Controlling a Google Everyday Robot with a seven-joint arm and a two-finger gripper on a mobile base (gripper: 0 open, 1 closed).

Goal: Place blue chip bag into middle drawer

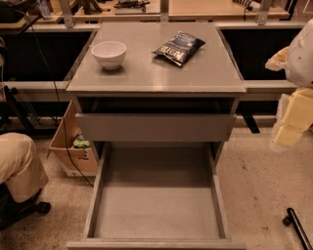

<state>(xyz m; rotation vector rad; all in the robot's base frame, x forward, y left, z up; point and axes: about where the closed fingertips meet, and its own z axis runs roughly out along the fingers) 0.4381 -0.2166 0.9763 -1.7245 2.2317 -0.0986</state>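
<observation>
Lying on cabinet top (156,75), blue chip bag (178,48), lettering unreadable, middle drawer (156,205) open below, tool (292,119) at right, grip unclear

Robotics lab: workbenches (215,9), loose cables (64,136), gripper (292,122) at the right edge.

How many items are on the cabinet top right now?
2: the white bowl on the left, the blue chip bag right of it, apart. None seem hidden. The hand is at the view's right edge, beside the cabinet.
</observation>
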